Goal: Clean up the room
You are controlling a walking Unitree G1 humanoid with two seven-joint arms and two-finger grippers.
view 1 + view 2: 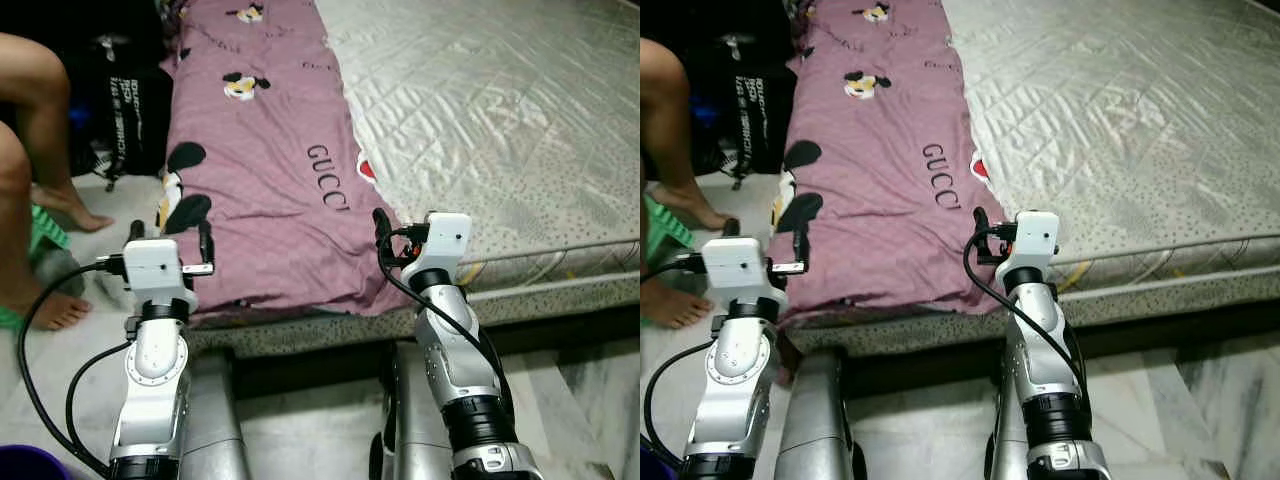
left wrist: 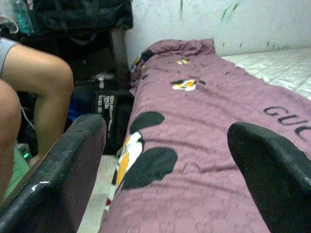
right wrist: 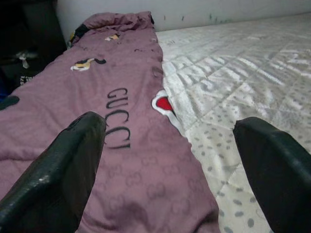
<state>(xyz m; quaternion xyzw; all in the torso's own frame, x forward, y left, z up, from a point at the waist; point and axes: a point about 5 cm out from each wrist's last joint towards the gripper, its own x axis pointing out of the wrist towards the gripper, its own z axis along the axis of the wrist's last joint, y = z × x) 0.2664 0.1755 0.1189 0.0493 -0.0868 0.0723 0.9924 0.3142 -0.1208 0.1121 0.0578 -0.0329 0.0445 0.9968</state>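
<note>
A purple blanket [image 1: 270, 150] with GUCCI lettering and cartoon mouse prints lies lengthwise along the left side of a bare quilted mattress [image 1: 500, 110]. Its near end hangs slightly over the mattress edge. My left gripper [image 1: 170, 232] is open at the blanket's near left corner, with fingers [image 2: 63, 174] spread above the purple cloth and nothing between them. My right gripper [image 1: 400, 228] is open at the blanket's near right corner, where the purple cloth [image 3: 146, 160] meets the white mattress [image 3: 252, 87]. Neither gripper holds the cloth.
A person's bare legs [image 1: 40, 110] and feet are at the left beside the bed. A black bag [image 1: 130, 110] stands against the bed's left side. Something green [image 1: 45, 235] lies by the feet. Marble floor [image 1: 590, 400] runs in front of the bed.
</note>
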